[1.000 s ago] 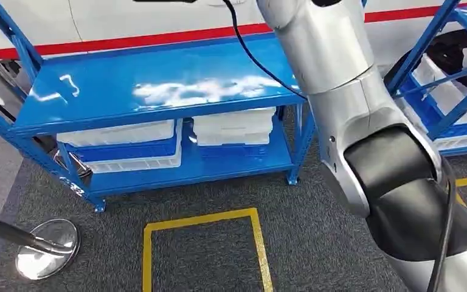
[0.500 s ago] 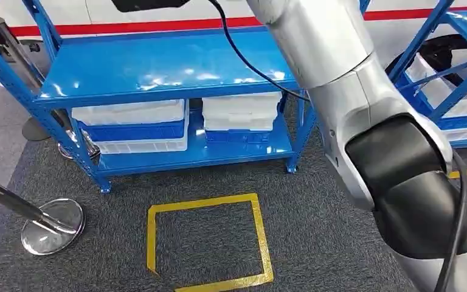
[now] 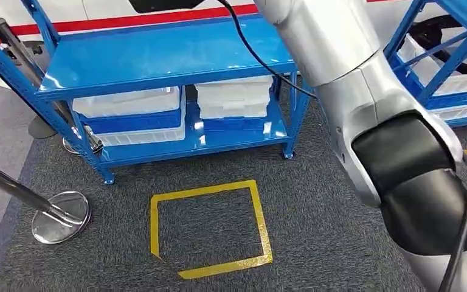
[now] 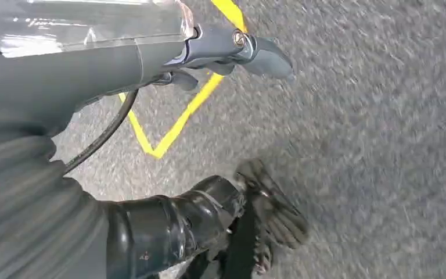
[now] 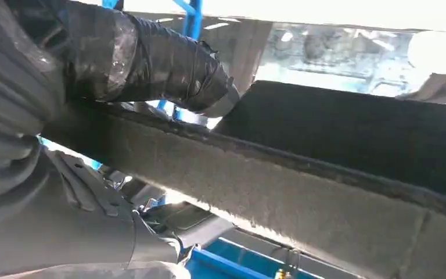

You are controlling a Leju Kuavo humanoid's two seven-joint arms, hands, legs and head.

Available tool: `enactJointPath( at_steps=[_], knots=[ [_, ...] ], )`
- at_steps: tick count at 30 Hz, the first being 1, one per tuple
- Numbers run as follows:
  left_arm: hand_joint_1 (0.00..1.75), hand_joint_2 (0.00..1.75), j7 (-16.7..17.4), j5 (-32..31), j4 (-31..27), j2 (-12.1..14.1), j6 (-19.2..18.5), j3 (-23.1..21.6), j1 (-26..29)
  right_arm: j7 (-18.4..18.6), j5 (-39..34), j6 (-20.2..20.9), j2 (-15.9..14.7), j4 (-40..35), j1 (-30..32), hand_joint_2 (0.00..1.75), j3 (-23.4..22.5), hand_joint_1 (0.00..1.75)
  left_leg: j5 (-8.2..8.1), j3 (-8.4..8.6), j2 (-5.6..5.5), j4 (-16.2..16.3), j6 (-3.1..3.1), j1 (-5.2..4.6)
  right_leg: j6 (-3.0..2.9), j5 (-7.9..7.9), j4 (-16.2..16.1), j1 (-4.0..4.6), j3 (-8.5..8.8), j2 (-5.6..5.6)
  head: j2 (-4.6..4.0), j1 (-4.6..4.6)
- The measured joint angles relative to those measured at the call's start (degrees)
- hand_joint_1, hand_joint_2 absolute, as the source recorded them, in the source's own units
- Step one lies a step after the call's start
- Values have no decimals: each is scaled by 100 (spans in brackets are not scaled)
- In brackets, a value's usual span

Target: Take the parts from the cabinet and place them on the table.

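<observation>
Under the right hand's (image 5: 93, 64) thumb, a long dark flat part (image 5: 325, 174) is gripped, raised above the blue rack (image 3: 158, 58). Left hand (image 4: 220, 49) hangs w/ fingers apart, holding nothing.

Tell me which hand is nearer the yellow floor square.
Left. The left hand hangs low beside the yellow square; the right hand is raised high, holding a dark panel.
</observation>
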Motion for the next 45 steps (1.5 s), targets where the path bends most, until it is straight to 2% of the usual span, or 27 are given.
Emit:
enactJointPath(
  at_steps=[1,3,4,5,6,9,10,12,14,15,16,18,19,21,22,24,26,28,30,31,33,35,37,38,41,43,45],
  knots=[
    [0,175,4,-2,0,4,7,0,0,-2,0,-4,-2,7,0,175,7,175,189,101,0,-1,-22,22,15,50,28,-10,-96,-2,0,0],
    [0,175,4,-2,0,7,30,0,-1,-19,0,-41,-4,37,0,175,4,175,657,606,0,-583,-28,45,58,157,86,-23,-280,-2,0,0],
    [0,175,4,-4,0,7,39,0,-4,-20,7,-59,-4,53,-1,175,0,175,664,989,-9,-1100,-2,48,82,213,97,-25,-331,1,0,0],
    [0,175,4,-7,0,7,42,0,-15,-20,26,-74,-2,61,-1,175,-17,175,363,1297,-13,-1589,28,29,118,262,91,-20,-367,0,0,0],
    [0,175,4,-9,0,11,39,0,-14,-20,28,-94,-4,68,0,175,-28,175,290,1441,-28,-1885,55,-6,163,319,75,-31,-368,-9,0,4],
    [0,175,7,-9,0,15,22,0,-4,-13,31,-122,-11,79,-1,175,-26,175,518,1289,-25,-1946,167,-48,279,576,-117,-49,-360,-8,0,2],
    [0,175,7,-9,0,15,9,0,-12,-9,33,-116,-59,92,-3,175,-22,175,637,1304,4,-2017,224,24,308,510,-119,-37,-398,10,0,7],
    [0,175,7,-9,0,13,0,-2,-18,-9,39,-112,-63,94,-5,175,-18,175,811,1101,58,-2021,337,-2,311,-262,422,-49,-601,34,0,2],
    [0,175,7,-9,0,13,-2,0,-15,-20,39,-111,-66,101,-1,175,-13,175,940,888,60,-1970,347,-9,342,-803,1346,-45,-791,45,0,2],
    [0,175,7,-9,0,13,-2,0,-14,-15,39,-111,-68,103,2,175,-11,175,998,786,60,-1940,346,-14,351,-825,1676,-46,-827,45,0,4],
    [0,175,7,-9,0,15,-2,0,-13,-7,42,-111,-68,109,10,175,-11,175,1065,660,59,-1903,340,-16,354,-654,1843,-45,-768,46,0,2],
    [0,175,7,-9,0,15,-2,0,-12,-9,42,-111,-68,111,9,175,-11,175,1179,426,57,-1807,317,-17,332,-200,1485,-44,-348,45,0,2],
    [0,175,7,-9,0,15,-2,0,-11,-9,42,-111,-66,111,8,175,-11,175,1223,322,53,-1758,295,-17,306,-130,1049,-40,19,44,0,2],
    [0,175,26,-11,0,2,-2,0,-14,0,42,-114,-59,109,6,175,-18,175,1285,197,46,-1688,249,-42,248,-583,228,-3,572,49,0,4],
    [0,175,31,-11,0,0,-2,0,-16,0,42,-114,-41,107,5,175,-20,175,1308,188,46,-1661,240,-49,242,-674,-9,17,658,51,0,2],
    [0,175,50,-22,0,0,7,0,-12,-2,42,-116,-48,116,-4,175,-26,175,1426,193,46,-1724,192,-31,227,-558,45,22,560,60,0,9],
    [0,175,55,-31,0,0,22,0,19,-35,59,-125,-63,136,3,175,-26,175,1582,131,27,-1826,114,-44,136,-419,-24,-11,479,41,0,7],
    [0,175,74,-35,0,-13,33,0,19,-57,101,-133,-68,173,7,175,-20,175,1001,10,15,-1548,34,-8,66,-245,-56,-40,339,16,0,2],
    [0,175,74,-46,0,-15,35,0,33,-105,120,-142,-68,199,5,175,-20,175,278,-128,18,-738,-24,29,37,-98,-43,-39,157,26,0,4],
    [0,175,76,-48,0,-13,37,0,29,-109,127,-142,-74,210,7,175,-20,175,131,-166,18,-357,-48,33,41,-33,-39,-39,66,27,0,2],
    [0,175,107,-52,0,-13,37,0,14,-133,125,-151,-85,238,23,175,-20,175,405,-25,18,-90,-78,56,57,102,-10,-45,-142,26,0,2],
    [0,175,111,-55,-7,-13,35,0,12,-149,125,-155,-90,271,47,175,-20,175,813,478,19,-603,-73,75,89,201,30,-50,-308,26,0,2],
    [0,175,111,-52,-28,-15,15,0,-6,-140,125,-155,-94,284,45,175,-26,175,506,1168,3,-1565,-45,51,158,292,53,-30,-422,23,0,2],
    [0,175,111,-55,-66,-15,-4,0,1,-111,125,-155,-109,282,52,175,-39,175,390,1296,-18,-1908,-3,19,187,355,48,-39,-427,-7,0,7],
    [0,175,127,-52,-81,-17,-11,0,5,-96,122,-155,-126,284,73,175,-39,175,641,1155,-33,-1923,79,-17,286,585,-127,-58,-436,-11,0,4],
    [0,175,129,-50,-81,-18,-5,2,-1,-111,122,-157,-197,297,101,175,-37,175,777,1117,15,-2061,187,36,321,203,36,-60,-534,34,0,7],
    [0,175,116,-50,-81,-17,7,2,3,-140,122,-168,-199,310,103,175,-39,175,866,964,44,-2025,271,24,321,-534,962,-48,-779,48,0,7]
  ],
)
